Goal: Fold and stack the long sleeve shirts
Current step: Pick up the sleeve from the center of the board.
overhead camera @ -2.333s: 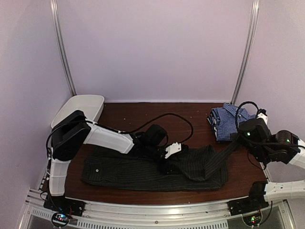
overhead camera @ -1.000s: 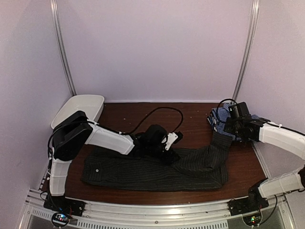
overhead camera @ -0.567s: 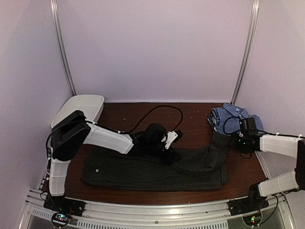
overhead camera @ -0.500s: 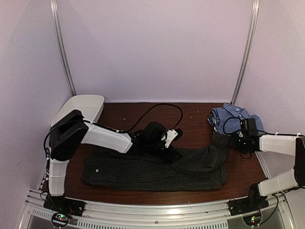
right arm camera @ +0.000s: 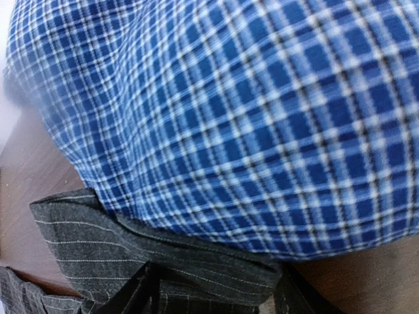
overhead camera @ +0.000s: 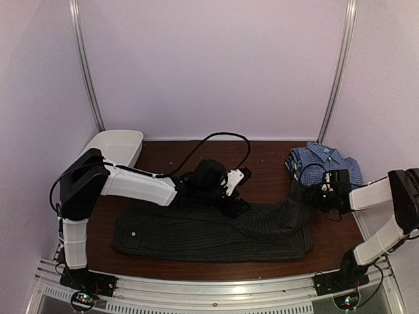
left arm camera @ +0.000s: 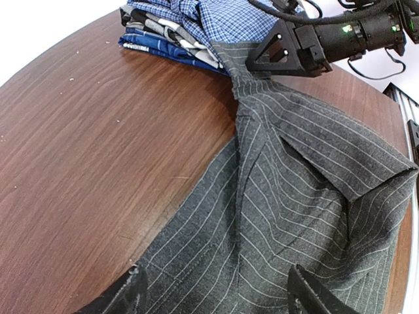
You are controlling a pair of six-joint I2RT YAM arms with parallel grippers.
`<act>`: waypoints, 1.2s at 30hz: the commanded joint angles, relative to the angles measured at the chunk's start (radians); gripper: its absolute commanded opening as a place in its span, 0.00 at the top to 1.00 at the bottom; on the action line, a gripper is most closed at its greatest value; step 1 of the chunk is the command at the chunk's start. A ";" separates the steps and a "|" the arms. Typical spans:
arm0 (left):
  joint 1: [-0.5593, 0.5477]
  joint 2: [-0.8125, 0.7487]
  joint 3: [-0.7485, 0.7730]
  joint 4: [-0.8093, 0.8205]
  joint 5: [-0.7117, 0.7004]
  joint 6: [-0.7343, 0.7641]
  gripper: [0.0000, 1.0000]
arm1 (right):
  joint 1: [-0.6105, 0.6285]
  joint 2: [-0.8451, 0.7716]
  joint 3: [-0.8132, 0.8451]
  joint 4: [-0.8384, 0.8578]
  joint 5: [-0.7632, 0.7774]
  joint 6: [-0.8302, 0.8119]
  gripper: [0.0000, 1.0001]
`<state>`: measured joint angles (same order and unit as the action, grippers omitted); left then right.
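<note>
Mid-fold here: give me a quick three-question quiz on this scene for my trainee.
1. True or false: the black pinstripe shirt lies fully folded.
2. Where is the white tub? A) at the far left corner of the table; B) at the near right corner; C) on top of the black shirt.
3. Which pincer sits at the end of the outstretched sleeve, beside the blue check shirt?
Key: 1 false, one sleeve is stretched out; 2 A; 3 the right pincer.
</note>
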<state>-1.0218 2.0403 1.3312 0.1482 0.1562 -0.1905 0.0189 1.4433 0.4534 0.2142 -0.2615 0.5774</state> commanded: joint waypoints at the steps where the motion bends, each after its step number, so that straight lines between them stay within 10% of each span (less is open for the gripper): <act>1: 0.004 -0.031 -0.011 0.004 -0.014 0.021 0.26 | -0.006 0.010 -0.065 0.174 -0.117 -0.003 0.43; 12: 0.005 -0.050 -0.016 -0.022 -0.060 0.028 0.25 | -0.033 -0.148 -0.091 0.147 -0.138 -0.026 1.00; 20: 0.012 -0.066 0.029 -0.084 -0.100 -0.018 0.24 | -0.019 -0.447 -0.045 -0.111 -0.087 -0.061 1.00; 36: 0.047 -0.172 0.159 -0.158 0.192 -0.549 0.25 | 0.624 -0.669 0.092 -0.375 0.390 0.083 1.00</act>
<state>-0.9905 1.9247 1.4799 -0.0589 0.2359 -0.5575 0.5064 0.7544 0.5179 -0.1139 -0.0662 0.6003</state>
